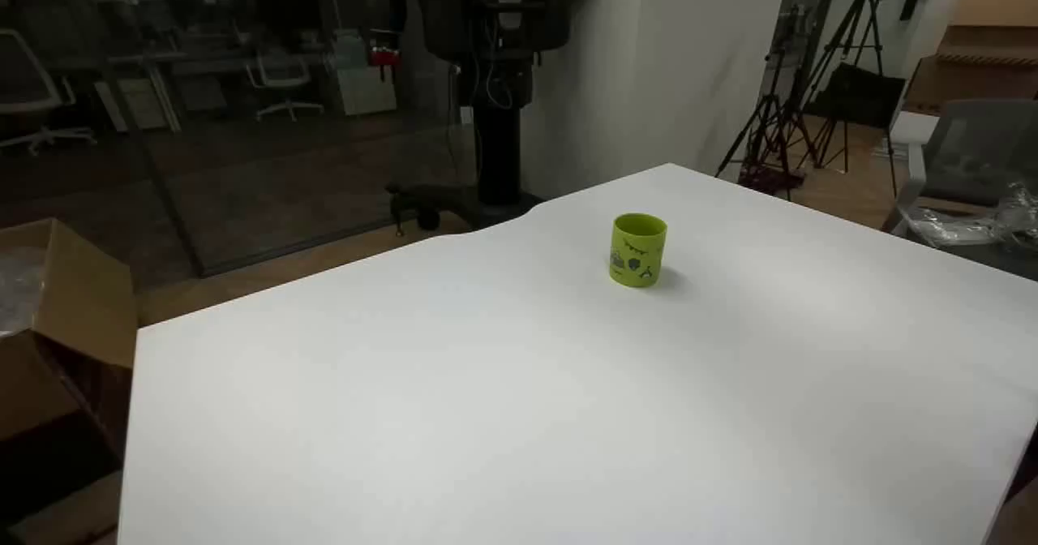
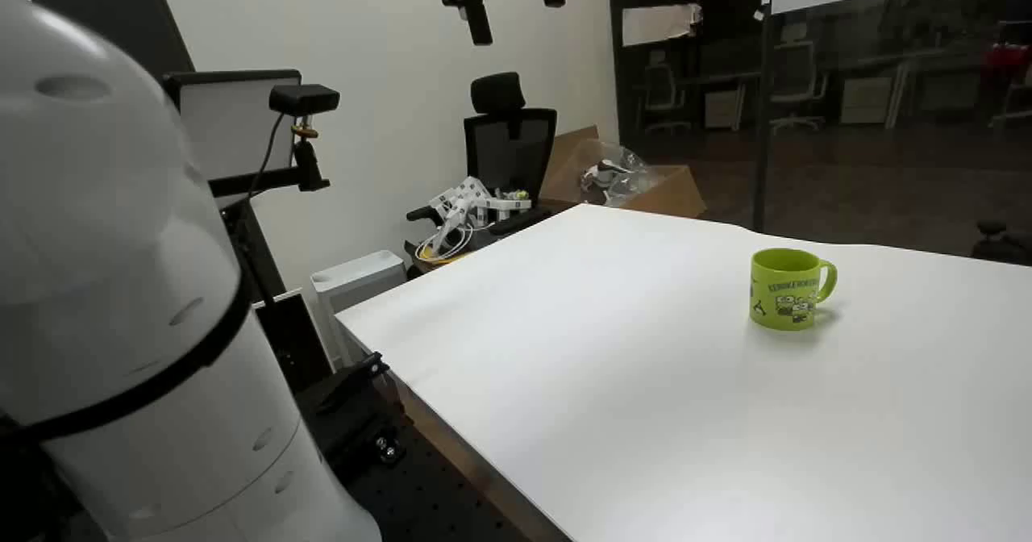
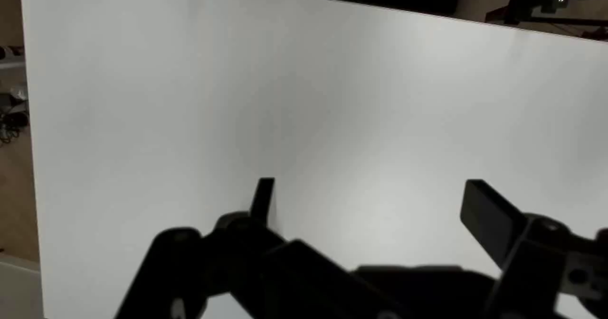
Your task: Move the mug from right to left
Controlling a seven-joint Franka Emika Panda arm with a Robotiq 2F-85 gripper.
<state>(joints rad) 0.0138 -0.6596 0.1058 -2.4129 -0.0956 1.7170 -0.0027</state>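
A green mug (image 2: 784,296) stands on the white table (image 2: 564,348). The gripper (image 2: 518,21) hangs up high, spread wide. Past the table, there is a black chair (image 2: 508,151).

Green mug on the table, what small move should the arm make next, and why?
Probably shift the open gripper toward the mug before lowering: the mug stands upright and ungripped on the table but doesn't show in the wrist view.

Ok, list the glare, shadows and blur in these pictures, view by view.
In both exterior views: a soft shadow beside the mug, a pale glare patch on the white table. Wrist view: bright patches on the white table; the gripper dark and slightly blurred.
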